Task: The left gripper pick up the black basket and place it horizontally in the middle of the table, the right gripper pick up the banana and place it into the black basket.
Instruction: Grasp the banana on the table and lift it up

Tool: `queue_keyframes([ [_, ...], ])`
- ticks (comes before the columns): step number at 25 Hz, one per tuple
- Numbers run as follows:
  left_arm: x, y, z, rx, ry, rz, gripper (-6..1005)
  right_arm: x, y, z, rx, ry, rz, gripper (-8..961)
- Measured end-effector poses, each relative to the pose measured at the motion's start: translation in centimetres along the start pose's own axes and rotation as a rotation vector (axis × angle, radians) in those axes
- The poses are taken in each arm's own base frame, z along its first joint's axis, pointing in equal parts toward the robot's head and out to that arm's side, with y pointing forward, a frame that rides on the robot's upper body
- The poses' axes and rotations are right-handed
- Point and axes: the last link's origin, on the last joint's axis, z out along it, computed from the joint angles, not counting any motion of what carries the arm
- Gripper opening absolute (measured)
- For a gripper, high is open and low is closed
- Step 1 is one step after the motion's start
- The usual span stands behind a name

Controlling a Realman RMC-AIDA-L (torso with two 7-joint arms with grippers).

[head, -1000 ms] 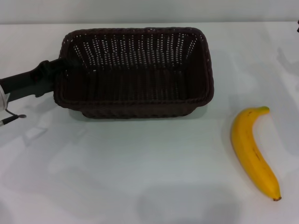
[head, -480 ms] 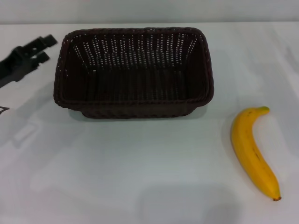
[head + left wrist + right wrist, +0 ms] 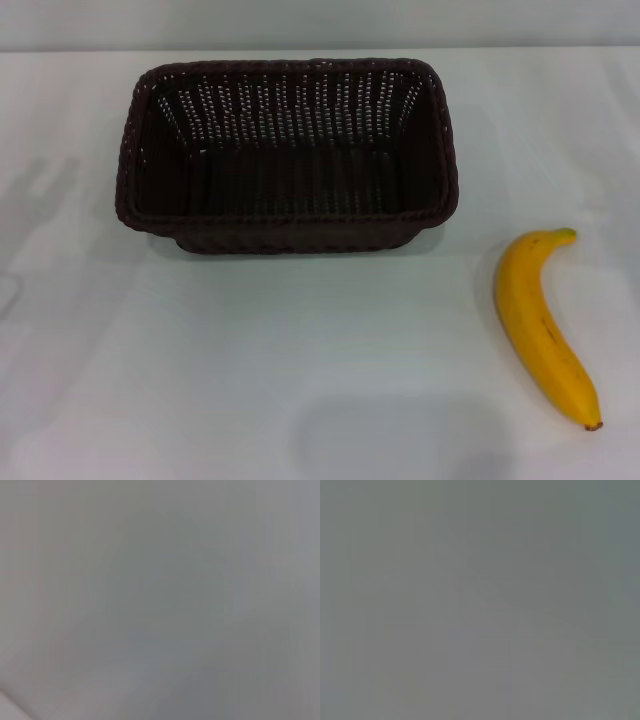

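Basket, black [image 3: 288, 155]: large rectangular woven wicker piece with rounded corners, slotted sides and a braided rim, standing upright on its base with the opening up and its long side running across the head view; interior holds nothing visible; no label, brand or writing can be read on it. It sits toward twelve o'clock of the table [image 3: 300, 380], slightly to the nine o'clock side of centre, its far rim near the table's far edge. Table: plain white, smooth, flat; bare surface runs all round the basket, widest toward six o'clock, with a narrower strip at nine o'clock and a band at three o'clock. Banana [image 3: 543, 325]: single, yellow, curved, faint brown specks, greenish stem pointing toward twelve o'clock, dark tip toward five o'clock; lies flat on the table at about four o'clock from the basket, well apart from it and close to the three o'clock border of the view; no sticker readable. Left gripper: its fingers are apart. Right gripper: it does not appear in any view, both wrist views showing only a plain grey field, so whether its fingers are apart or together cannot be told.
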Motion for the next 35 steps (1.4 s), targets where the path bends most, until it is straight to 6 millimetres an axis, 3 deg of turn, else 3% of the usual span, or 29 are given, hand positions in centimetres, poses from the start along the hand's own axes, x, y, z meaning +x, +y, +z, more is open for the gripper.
queue_keyframes([
  [6, -0.6, -1.1, -2.2, 0.081, 0.197, 0.131, 771, -0.5, -1.8, -1.4, 0.027, -0.019, 0.223, 859],
  [11, -0.6, -1.7, -2.8, 0.153, 0.270, 0.236, 772, -0.8, -3.3, -2.6, 0.058, -0.035, 0.334, 858],
  [18, -1.1, -2.9, -1.3, 0.278, 0.218, 0.428, 775, -1.9, -5.1, -3.6, 0.016, 0.019, 0.343, 857],
  [22, -1.3, -3.7, -0.5, 0.383, 0.195, 0.603, 777, -3.2, -7.1, -4.1, -0.006, 0.084, 0.453, 856],
  [25, -2.1, -3.5, 0.0, 0.400, 0.185, 0.698, 778, -4.4, -6.7, -4.3, -0.102, 0.117, 0.436, 855],
  [30, -2.9, -3.5, 0.0, 0.408, 0.166, 0.685, 780, -6.7, -4.9, -4.4, -0.309, 0.226, 0.273, 855],
  [35, -3.3, -4.0, -0.6, 0.438, 0.160, 0.664, 782, -8.2, -2.0, -3.4, -0.407, 0.453, 0.104, 854],
])
